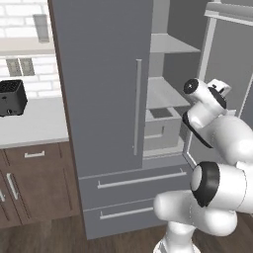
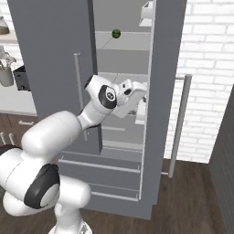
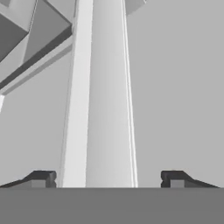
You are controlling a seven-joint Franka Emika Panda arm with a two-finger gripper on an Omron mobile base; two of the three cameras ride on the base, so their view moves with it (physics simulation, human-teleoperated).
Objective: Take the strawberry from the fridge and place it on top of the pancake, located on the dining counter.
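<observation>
End effector (image 3: 108, 179) with its two dark fingertips (image 3: 41, 178) set wide apart and nothing between them, pointed along a pale vertical panel inside the fridge (image 1: 104, 99). In the right base view the hand (image 2: 132, 91) sits at the edge of the open right-hand compartment, level with the middle shelf (image 2: 119, 77). The white arm (image 2: 59, 132) reaches in from below and passes close to the closed left door and its bar handle (image 2: 77, 91).

The strawberry cannot be made out in any of the three views; it may lie on a shelf hidden by the wrist or be too small to resolve. The one fruit visible is a small green round fruit (image 2: 116, 33) on the upper shelf, which is not the target.

Risks from here: the wrist or forearm could strike the door edge or a shelf lip while reaching inward; the open fingers could close on empty air or nudge the tiny fruit away; the green fruit could be taken by mistake.

The left base view adds the lower bin (image 1: 160, 126), the two drawers (image 1: 138, 180) and a neighbouring surface (image 1: 29, 123) with a black toaster (image 1: 12, 98); the right base view alone shows the green fruit, and both show the swung-open right door (image 2: 167, 91)
</observation>
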